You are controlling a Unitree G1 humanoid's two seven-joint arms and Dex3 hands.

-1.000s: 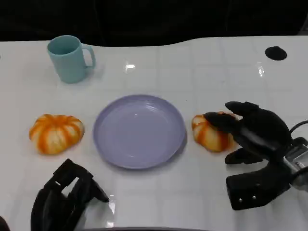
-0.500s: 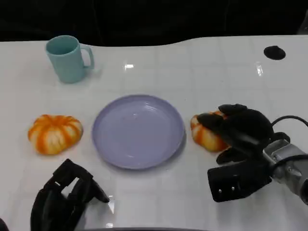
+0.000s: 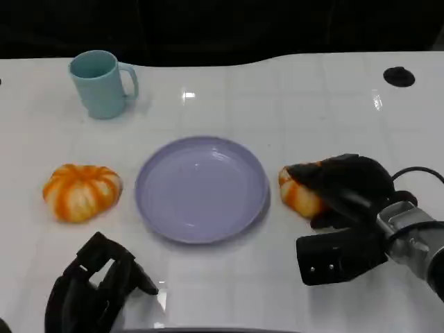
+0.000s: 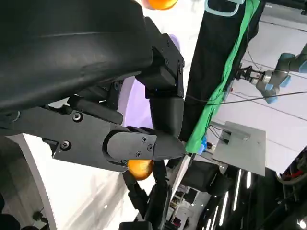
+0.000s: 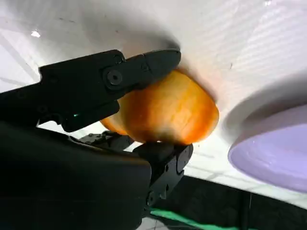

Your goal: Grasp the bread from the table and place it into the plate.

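At the near edge of the white table [image 3: 312,90], toward its left corner, the left hand [image 3: 94,288] rests with its fingers curled inward and nothing in them. Toward the near right side, the right hand [image 3: 343,191] is closing over a bread [image 3: 298,194], an orange bun with pale stripes that sits on the table just beside the right rim of the plate [image 3: 201,189]. In the right wrist view the fingers [image 5: 144,67] are at one side of the bread [image 5: 165,112] and another black part of the hand is at the opposite side, so the bun is between them but not yet clasped. The bun looks round and slightly flattened, domed side up; its visible part runs a little longer from near to far than across, though the hand covers much of it, so its long axis cannot be told with certainty.

The lavender plate lies flat at the middle of the table, touching nothing. A 2nd striped bun [image 3: 81,191] lies well to the plate's left, near the left edge, domed side up, its longer side running left to right. Farther back, at the far left corner, a teal mug [image 3: 100,83] stands upright with its handle turned right. A small black disc [image 3: 398,76] sits near the far right corner.
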